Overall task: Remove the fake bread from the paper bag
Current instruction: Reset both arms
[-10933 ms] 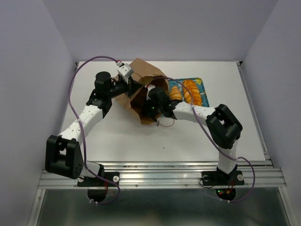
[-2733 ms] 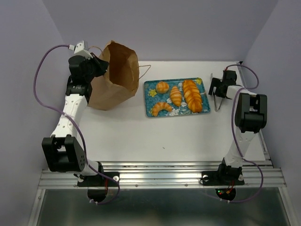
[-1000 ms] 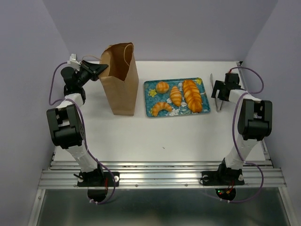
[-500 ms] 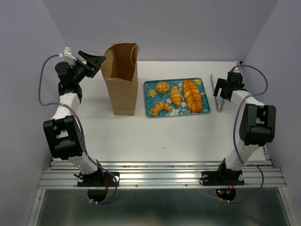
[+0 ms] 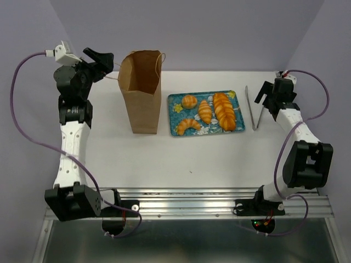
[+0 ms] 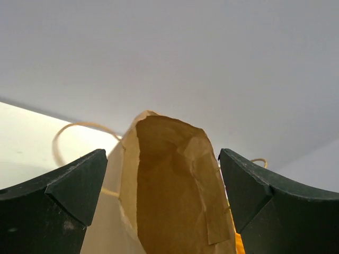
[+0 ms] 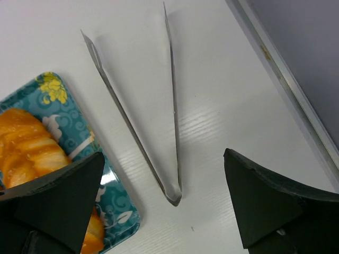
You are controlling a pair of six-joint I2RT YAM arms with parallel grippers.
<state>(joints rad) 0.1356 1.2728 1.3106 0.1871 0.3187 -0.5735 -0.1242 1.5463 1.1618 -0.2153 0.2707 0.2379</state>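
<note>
The brown paper bag (image 5: 143, 93) stands upright at the back left of the table, mouth up. In the left wrist view its open top (image 6: 169, 185) fills the space ahead. My left gripper (image 5: 104, 63) hangs open just left of the bag's rim and touches nothing (image 6: 162, 159). The fake bread lies on the teal tray (image 5: 235, 98): a bun (image 5: 190, 101), a croissant (image 5: 188, 125), a small loaf (image 5: 205, 111) and a longer loaf (image 5: 224, 111). My right gripper (image 5: 266, 98) is open and empty at the back right (image 7: 163, 156).
Metal tongs (image 5: 253, 107) lie on the table right of the tray, directly under the right gripper (image 7: 170, 132). The tray's corner (image 7: 106, 174) shows beside them. A raised rail (image 7: 286, 79) runs along the table's right edge. Purple walls close in on three sides.
The left gripper has opened, let go of the bag's rim and drawn back up and to the left. The bag stays upright. The right arm has shifted slightly to the right.
</note>
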